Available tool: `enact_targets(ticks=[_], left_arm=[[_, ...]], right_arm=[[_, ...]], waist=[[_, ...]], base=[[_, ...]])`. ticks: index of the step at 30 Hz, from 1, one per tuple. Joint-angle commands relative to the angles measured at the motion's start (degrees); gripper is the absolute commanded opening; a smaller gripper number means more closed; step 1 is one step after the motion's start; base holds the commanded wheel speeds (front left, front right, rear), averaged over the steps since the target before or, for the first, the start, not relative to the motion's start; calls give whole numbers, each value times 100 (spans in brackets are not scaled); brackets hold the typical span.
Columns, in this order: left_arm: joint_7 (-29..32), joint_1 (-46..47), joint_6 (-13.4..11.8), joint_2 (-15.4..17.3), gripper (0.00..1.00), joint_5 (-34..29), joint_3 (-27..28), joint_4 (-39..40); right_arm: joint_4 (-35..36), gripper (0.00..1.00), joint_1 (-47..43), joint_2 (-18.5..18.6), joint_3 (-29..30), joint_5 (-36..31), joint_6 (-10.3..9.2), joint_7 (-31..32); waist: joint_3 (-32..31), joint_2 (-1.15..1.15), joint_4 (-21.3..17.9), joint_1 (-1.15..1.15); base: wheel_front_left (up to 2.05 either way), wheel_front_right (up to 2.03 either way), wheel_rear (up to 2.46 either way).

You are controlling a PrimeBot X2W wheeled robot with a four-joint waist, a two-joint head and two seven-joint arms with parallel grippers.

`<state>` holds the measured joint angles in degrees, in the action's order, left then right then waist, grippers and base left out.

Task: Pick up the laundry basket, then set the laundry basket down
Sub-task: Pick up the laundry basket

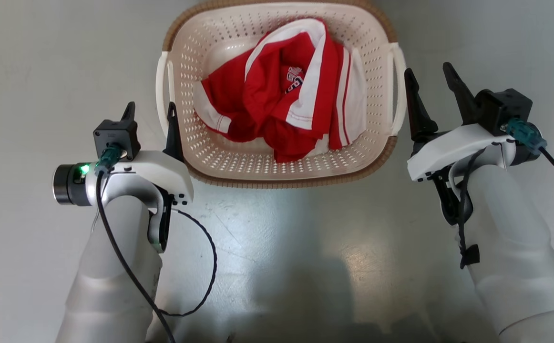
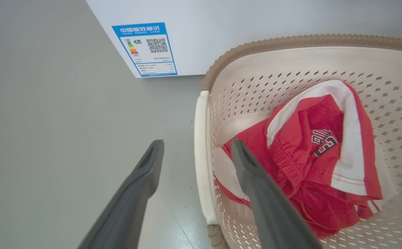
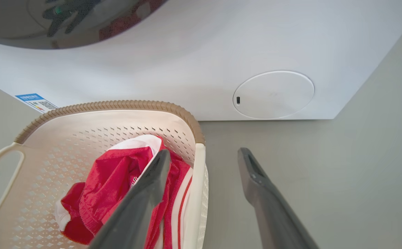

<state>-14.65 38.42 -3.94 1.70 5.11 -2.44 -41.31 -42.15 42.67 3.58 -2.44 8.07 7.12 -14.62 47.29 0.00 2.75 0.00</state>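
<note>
The laundry basket (image 1: 277,183), cream-white and perforated with a brown woven-look rim, stands on the grey floor at the top middle of the head view. A crumpled red and white garment (image 1: 277,95) lies inside it. My left gripper (image 1: 150,114) is open at the basket's left loop handle (image 1: 162,95). In the left wrist view its fingers (image 2: 253,180) stand on either side of that handle (image 2: 201,166). My right gripper (image 1: 429,78) is open beside the right handle (image 1: 398,85). In the right wrist view the handle (image 3: 195,193) lies between its fingers (image 3: 256,186). Neither gripper holds anything.
A white washer (image 3: 187,69) stands just behind the basket (image 3: 118,103), with a round cover (image 3: 273,95) low on its front. A blue energy label (image 2: 145,50) is on its lower corner. Grey floor (image 1: 277,267) stretches around the basket (image 2: 291,39).
</note>
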Motion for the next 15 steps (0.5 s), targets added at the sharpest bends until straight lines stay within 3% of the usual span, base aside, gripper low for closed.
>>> enact_targets(ticks=[1, 15], left_arm=[[-35, 31, 50, 121, 100, 18, 88, -54], [-35, 484, 105, 119, 100, 313, -347, -723]], right_arm=[[-77, 100, -12, -70, -167, -32, 36, -38], [-741, 100, 338, -70, -587, 206, 36, -38]], waist=[[151, 0, 66, 0], [443, 0, 119, 0]], base=[[0, 0, 0], [0, 0, 0]])
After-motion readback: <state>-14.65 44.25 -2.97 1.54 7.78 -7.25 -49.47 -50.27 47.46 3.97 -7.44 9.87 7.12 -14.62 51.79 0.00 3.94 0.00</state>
